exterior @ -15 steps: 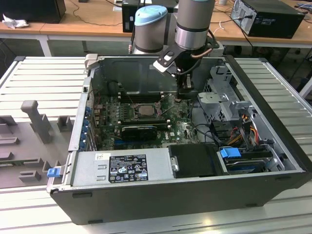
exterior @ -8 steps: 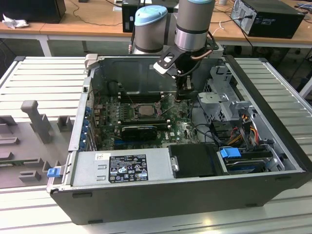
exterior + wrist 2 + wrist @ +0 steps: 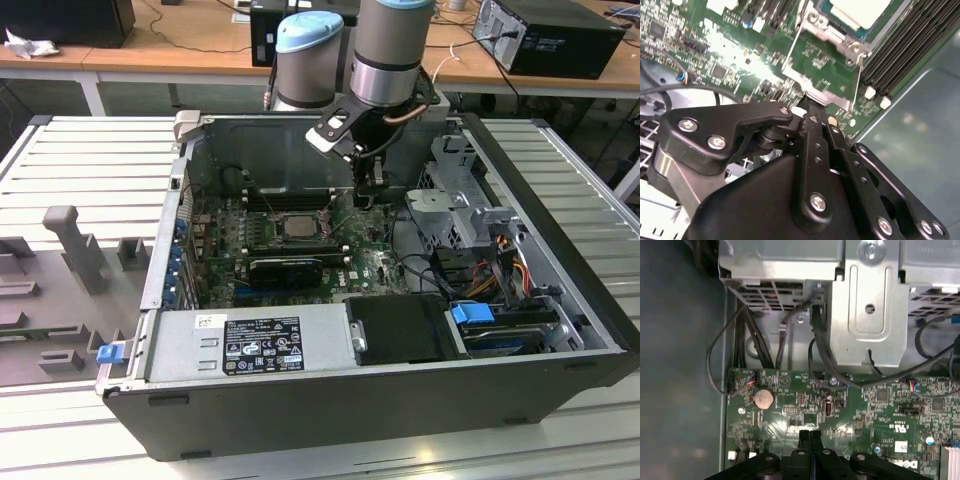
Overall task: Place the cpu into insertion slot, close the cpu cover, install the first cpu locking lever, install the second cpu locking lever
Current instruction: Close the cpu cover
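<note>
The cpu [image 3: 298,225] [image 3: 860,9] lies flat in the insertion slot [image 3: 276,227] on the green motherboard, its pale top showing. In the second wrist view the cpu cover [image 3: 832,100] is swung open away from the slot, and green board shows through its window. My gripper [image 3: 375,190] [image 3: 807,100] [image 3: 810,435] hangs to the exterior view's right of the slot. Its black fingers are shut together with nothing between them. The fingertips are at the cover's free edge; I cannot tell whether they touch it.
A black expansion card [image 3: 285,267] lies in front of the slot, with memory slots [image 3: 905,45] beside it. A metal drive cage [image 3: 865,300] with cables [image 3: 820,350] stands close to the gripper. A coin battery [image 3: 764,398] sits on the board. The case walls [image 3: 300,140] ring the work area.
</note>
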